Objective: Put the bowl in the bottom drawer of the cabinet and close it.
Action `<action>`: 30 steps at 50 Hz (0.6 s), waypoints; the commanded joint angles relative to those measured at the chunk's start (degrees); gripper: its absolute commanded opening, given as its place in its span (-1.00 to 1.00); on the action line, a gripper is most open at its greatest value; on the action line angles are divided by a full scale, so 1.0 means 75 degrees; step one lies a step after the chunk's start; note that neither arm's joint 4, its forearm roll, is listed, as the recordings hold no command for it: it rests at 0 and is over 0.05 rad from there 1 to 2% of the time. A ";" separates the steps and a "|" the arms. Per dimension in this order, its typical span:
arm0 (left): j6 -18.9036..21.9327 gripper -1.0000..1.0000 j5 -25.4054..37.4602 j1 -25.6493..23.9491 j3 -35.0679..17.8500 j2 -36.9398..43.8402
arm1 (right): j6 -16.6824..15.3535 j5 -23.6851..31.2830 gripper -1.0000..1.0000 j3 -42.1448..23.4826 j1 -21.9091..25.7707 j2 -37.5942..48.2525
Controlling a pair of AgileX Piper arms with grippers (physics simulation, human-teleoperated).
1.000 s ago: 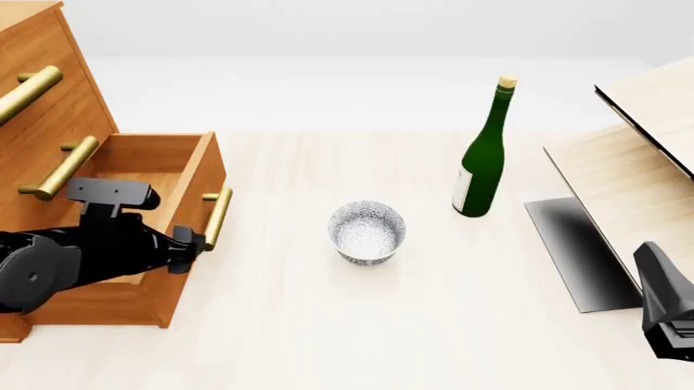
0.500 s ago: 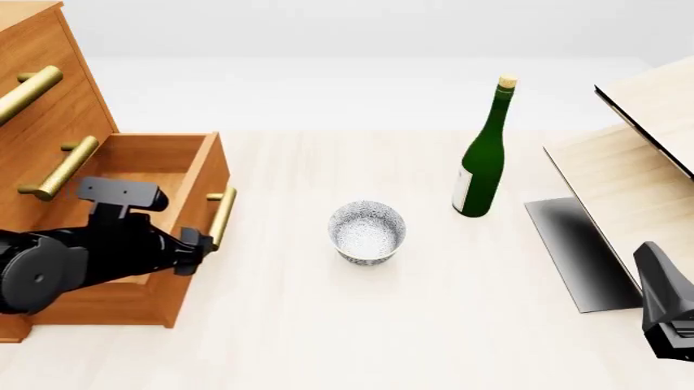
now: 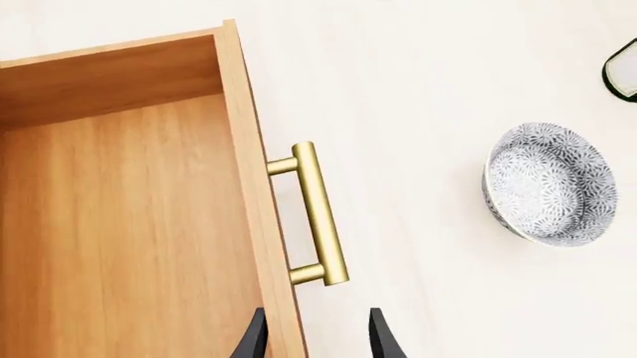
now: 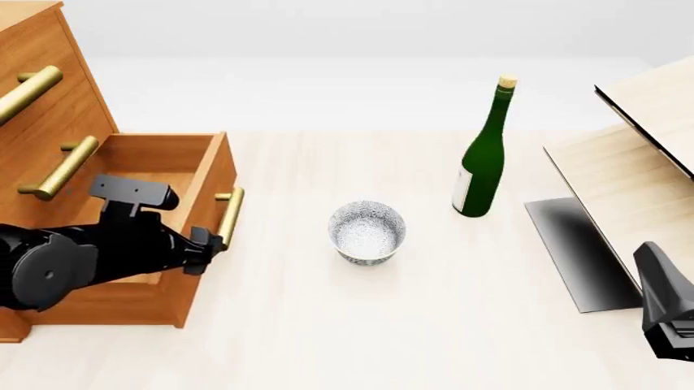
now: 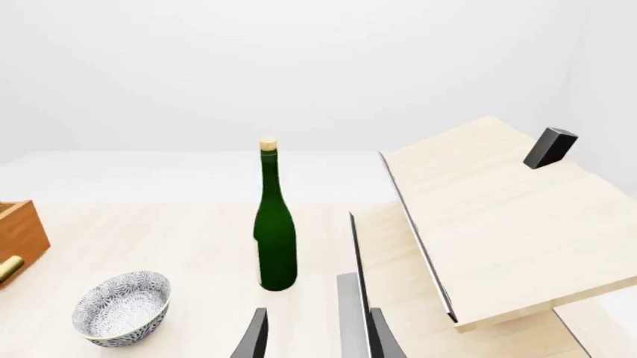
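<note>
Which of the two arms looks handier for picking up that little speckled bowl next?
Probably the left. Its claw is at the open bottom drawer, with the bowl just beside it. The right claw sits back at the table's near right corner, farther off, with the bowl off to the left of its open jaws.

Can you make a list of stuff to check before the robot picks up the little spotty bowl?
1. Bottom drawer pulled open: ok.
2. Drawer inside bare, seen from the left wrist: ok.
3. Bowl upright on the table, nothing touching it: ok.
4. Green bottle standing apart from the bowl: ok.
5. Right hand open with nothing in it: ok.
6. Left hand off the brass handle: ok, its fingers straddle the drawer front beside the handle.
</note>
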 commanded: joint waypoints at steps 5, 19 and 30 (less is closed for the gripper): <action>0.0032 1.00 0.0734 -0.0182 -0.0163 -0.0761 | -0.0001 0.0003 1.00 0.0003 -0.0003 -0.0012; 0.0068 1.00 0.0672 -0.0367 -0.0310 -0.0582 | -0.0001 0.0004 1.00 0.0003 -0.0003 -0.0015; 0.0047 1.00 0.0603 -0.0490 -0.0352 -0.0425 | -0.0002 0.0004 1.00 0.0003 -0.0003 -0.0016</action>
